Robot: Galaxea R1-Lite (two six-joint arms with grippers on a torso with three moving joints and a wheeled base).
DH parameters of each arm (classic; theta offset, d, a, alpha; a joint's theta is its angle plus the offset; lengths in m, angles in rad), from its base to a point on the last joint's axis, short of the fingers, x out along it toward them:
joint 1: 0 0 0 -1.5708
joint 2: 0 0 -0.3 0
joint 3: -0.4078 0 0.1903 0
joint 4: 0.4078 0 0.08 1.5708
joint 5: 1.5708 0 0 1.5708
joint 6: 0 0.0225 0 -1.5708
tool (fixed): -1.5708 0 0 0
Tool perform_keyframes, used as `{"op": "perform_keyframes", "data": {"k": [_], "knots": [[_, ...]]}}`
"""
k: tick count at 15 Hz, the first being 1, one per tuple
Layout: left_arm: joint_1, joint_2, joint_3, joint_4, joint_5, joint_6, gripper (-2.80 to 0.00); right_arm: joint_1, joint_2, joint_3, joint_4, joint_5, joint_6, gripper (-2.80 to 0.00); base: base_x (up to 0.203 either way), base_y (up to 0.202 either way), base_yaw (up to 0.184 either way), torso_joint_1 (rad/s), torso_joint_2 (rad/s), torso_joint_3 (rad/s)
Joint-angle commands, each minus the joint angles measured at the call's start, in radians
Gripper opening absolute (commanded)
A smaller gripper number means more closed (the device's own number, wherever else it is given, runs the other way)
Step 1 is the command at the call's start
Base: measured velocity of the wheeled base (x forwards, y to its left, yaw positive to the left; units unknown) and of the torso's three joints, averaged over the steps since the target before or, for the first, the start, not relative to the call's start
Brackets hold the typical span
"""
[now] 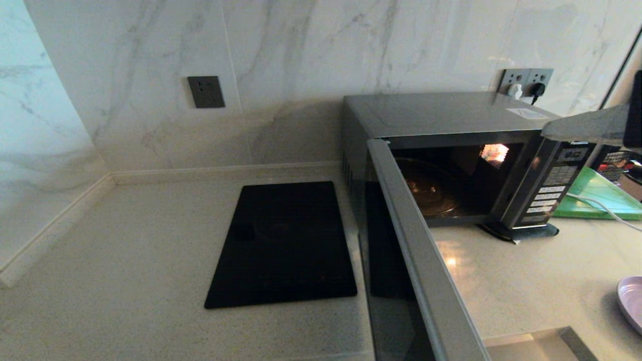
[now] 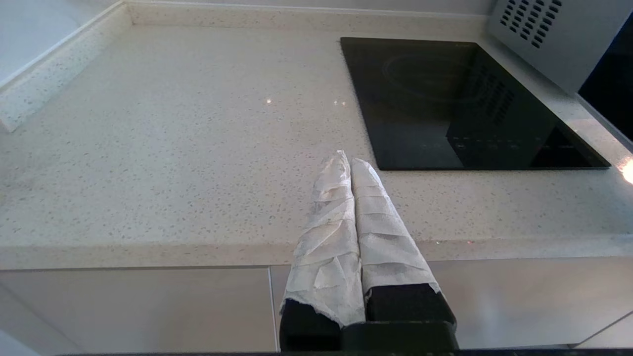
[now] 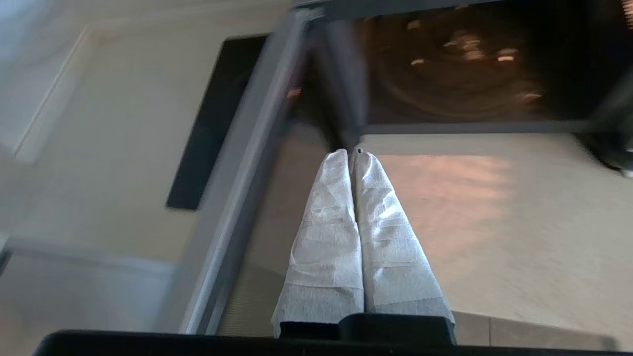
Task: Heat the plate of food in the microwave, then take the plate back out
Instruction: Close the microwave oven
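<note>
Head view: the microwave [image 1: 451,165] stands on the counter [image 1: 125,240] with its door [image 1: 416,260] swung wide toward me. The cavity is lit and the glass turntable [image 1: 431,190] inside is bare. The plate [image 1: 633,303] shows only as a lavender sliver on the counter at the far right edge, well apart from the microwave; its food is out of sight. A black flat panel [image 1: 283,245] lies on the counter on the left side of the microwave. A green board [image 1: 597,195] lies past the button panel. My right gripper [image 1: 587,125] crosses the upper right corner; my left hand doesn't show here.

Left wrist view: my left gripper [image 2: 349,159] has its cloth-wrapped fingers [image 2: 326,232] pressed together, holding nothing. It hangs over the near edge of the counter, with the black panel ahead and just to one side, and the microwave's vented wall beyond that.

Right wrist view: my right gripper [image 3: 350,153] also has its wrapped fingers [image 3: 390,247] closed tight on nothing. It hovers above the counter in front of the open cavity, the door edge close alongside. The plate is out of this view.
</note>
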Motion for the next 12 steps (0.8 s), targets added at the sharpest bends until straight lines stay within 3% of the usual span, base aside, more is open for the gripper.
{"op": "perform_keyframes", "data": {"k": [1,6,9,12], "knots": [[0.000,0.002,0.000,0.000,0.000,-0.001,-2.80,0.090,0.099,-0.068,0.003,-0.032,0.005,-2.80,0.000,0.000,0.000,0.000,0.00,0.000],[0.000,0.002,0.000,0.000,0.000,-0.001,-2.80,0.288,0.255,-0.266,0.034,-0.178,0.004,-2.80,0.000,0.000,0.000,0.000,0.00,0.000],[0.000,0.002,0.000,0.000,0.000,-0.001,-2.80,0.392,0.307,-0.285,0.079,-0.265,0.004,-2.80,0.000,0.000,0.000,0.000,0.00,0.000],[0.000,0.002,0.000,0.000,0.000,-0.001,-2.80,0.456,0.309,-0.286,0.235,-0.300,0.005,-2.80,0.000,0.000,0.000,0.000,0.00,0.000]]}}
